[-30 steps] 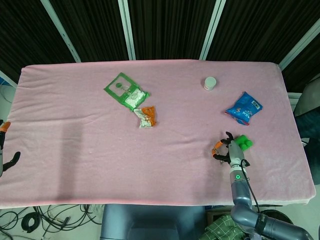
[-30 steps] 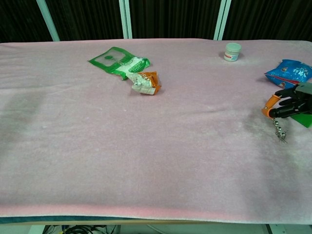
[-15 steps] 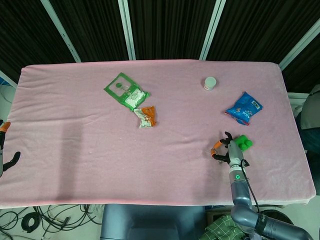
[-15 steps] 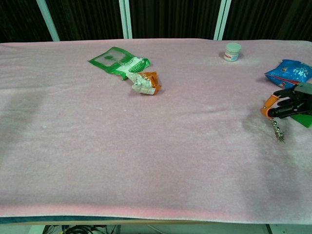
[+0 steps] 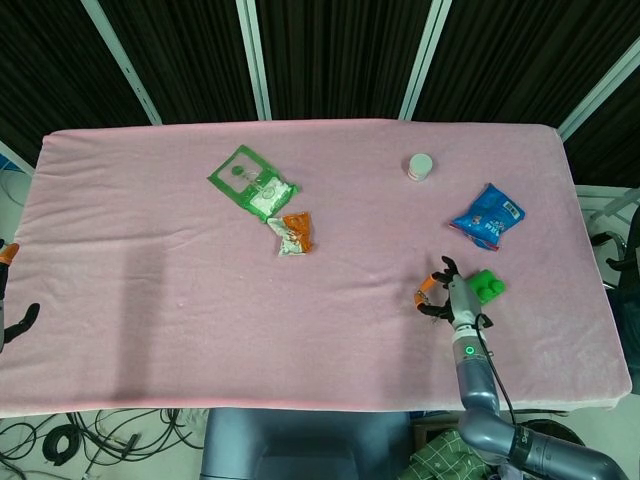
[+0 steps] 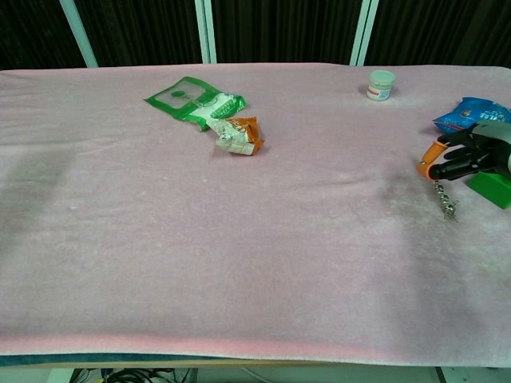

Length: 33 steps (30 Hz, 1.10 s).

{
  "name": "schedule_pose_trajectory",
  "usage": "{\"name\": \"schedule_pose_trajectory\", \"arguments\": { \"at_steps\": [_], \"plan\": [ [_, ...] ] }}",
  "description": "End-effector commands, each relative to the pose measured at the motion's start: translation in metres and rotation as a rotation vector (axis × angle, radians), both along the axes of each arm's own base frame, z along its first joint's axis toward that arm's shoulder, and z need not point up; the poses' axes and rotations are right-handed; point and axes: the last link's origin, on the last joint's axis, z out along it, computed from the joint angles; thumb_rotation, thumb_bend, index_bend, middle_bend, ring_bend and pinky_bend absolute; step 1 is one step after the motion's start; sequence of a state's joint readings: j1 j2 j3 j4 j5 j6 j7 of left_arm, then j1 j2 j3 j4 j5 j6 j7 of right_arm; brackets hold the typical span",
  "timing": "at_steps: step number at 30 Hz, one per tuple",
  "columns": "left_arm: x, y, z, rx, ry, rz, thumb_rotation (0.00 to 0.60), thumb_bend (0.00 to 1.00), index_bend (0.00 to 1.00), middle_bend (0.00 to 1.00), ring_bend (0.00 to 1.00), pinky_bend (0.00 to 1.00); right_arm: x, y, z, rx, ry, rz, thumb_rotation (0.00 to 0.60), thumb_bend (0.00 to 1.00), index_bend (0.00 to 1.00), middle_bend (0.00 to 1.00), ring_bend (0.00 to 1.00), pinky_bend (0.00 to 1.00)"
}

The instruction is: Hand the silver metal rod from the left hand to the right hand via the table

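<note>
The silver metal rod is a short threaded piece that slants down from my right hand toward the pink cloth. That hand grips its upper end with its fingers curled, near the table's right side. In the head view the right hand sits just left of a green block, and the rod is too small to make out there. My left hand shows only at the far left edge, off the table, with its fingers apart and nothing in them.
A green packet and an orange-and-white packet lie left of centre at the back. A white jar and a blue bag lie at the back right. The pink table cloth stretches wide to the left.
My right hand has moved a little left and away from me, carrying the rod with it. The left hand has stayed where it was.
</note>
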<state>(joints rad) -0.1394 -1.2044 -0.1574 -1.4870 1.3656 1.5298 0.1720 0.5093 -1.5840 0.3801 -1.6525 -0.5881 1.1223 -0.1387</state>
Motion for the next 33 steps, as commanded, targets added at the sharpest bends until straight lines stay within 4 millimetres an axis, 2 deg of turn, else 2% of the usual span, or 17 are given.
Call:
{"name": "schedule_pose_trajectory", "arguments": {
  "at_steps": [1,13,27,33],
  "plan": [
    [0.0,-0.001,0.001,0.003,-0.002,-0.002,0.6,0.24,0.14,0.06,0.0,0.0,0.009,-0.003,-0.001,0.004,0.013,0.022,0.6,0.37,0.59,0.02,0.09,0.21],
    [0.0,-0.001,0.002,0.005,-0.006,-0.007,0.6,0.24,0.14,0.06,0.0,0.0,0.026,-0.016,-0.004,0.012,0.028,0.036,0.6,0.37,0.59,0.02,0.09,0.21],
    [0.0,-0.003,0.005,0.011,-0.011,-0.015,0.6,0.24,0.14,0.06,0.0,0.0,0.071,-0.028,-0.011,0.024,0.059,0.125,0.6,0.37,0.59,0.02,0.09,0.21],
    [0.0,-0.003,0.006,0.013,-0.017,-0.017,0.6,0.24,0.14,0.06,0.0,0.0,0.089,-0.028,-0.022,0.061,0.082,0.173,0.6,0.37,0.59,0.02,0.09,0.21]
  ]
}}
